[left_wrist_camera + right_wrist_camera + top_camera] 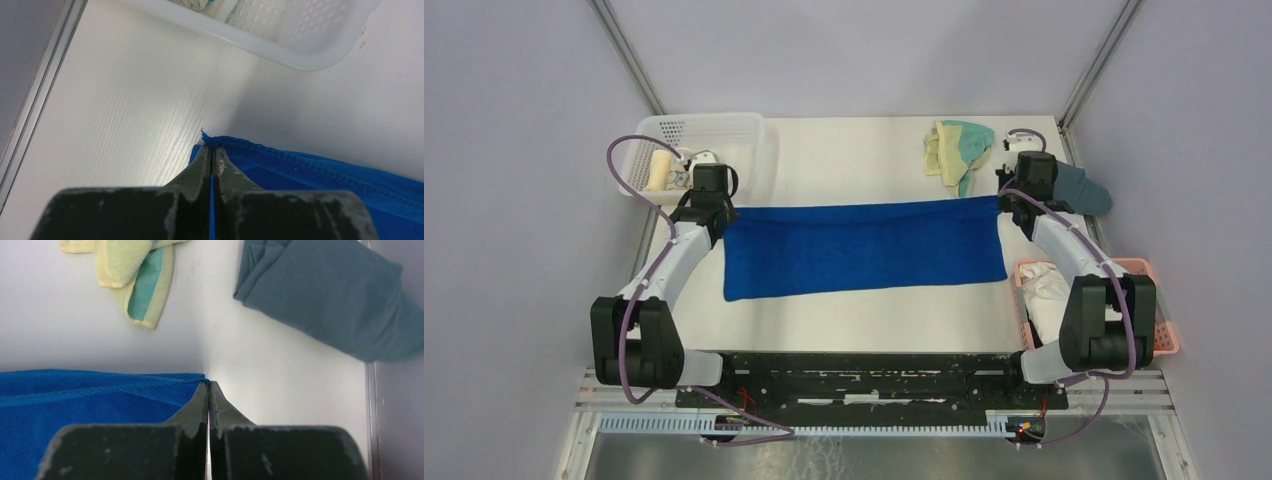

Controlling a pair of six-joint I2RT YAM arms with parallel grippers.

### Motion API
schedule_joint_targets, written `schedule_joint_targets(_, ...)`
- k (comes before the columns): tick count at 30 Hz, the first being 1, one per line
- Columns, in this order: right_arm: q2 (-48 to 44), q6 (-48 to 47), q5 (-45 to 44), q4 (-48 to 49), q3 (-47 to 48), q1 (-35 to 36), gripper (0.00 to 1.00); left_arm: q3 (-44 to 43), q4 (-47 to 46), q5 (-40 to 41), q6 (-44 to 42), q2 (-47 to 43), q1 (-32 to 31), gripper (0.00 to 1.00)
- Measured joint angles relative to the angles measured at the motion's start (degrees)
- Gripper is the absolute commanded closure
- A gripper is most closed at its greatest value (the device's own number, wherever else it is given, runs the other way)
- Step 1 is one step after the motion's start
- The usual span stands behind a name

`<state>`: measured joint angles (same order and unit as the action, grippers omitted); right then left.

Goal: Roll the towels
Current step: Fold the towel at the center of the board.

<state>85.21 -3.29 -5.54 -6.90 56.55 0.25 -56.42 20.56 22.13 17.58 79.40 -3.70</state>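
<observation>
From above, the blue towel (864,250) lies spread flat across the middle of the worktop (844,160), with the left gripper (719,215) at its far left corner and the right gripper (1004,205) at its far right corner, while the yellow and teal towel (959,150) lies crumpled near the far right corner of the worktop, near the grey-blue cloth (1084,188). In the left wrist view the fingers (197,170) are pressed together on the hemmed corner of the blue towel (325,175), and the white basket (300,50) stands just beyond it. In the right wrist view the fingers (195,405) are also clenched, pinching the very tip of the blue towel (75,410) corner, with the yellow and teal towel (135,270) and the grey-blue cloth (330,295) lying apart beyond it.
</observation>
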Motion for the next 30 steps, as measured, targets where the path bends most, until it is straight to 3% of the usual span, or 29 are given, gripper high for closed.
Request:
schedule_joint_targets(13,-16.0,15.34,-8.52,-6.91,-10.93,0.0,1.0,6.99,3.98,-1.25,3.19,-7.19,0.33,0.97)
schedule_joint_targets(25,-18.78,20.63,-7.06,-13.38,-15.8,-0.02,0.93,14.93,8.39,-1.84,9.31,-10.62,0.74,0.97)
schedule_joint_targets(27,-17.62,21.07,-6.6,-14.16,-15.78,-0.02,0.85,16.02,8.74,-2.8,10.56,-10.62,0.74,0.9)
schedule_joint_targets(30,-16.0,21.73,-6.08,-15.69,-15.78,-0.02,0.63,17.14,9.49,-3.37,12.55,-11.04,0.74,0.66)
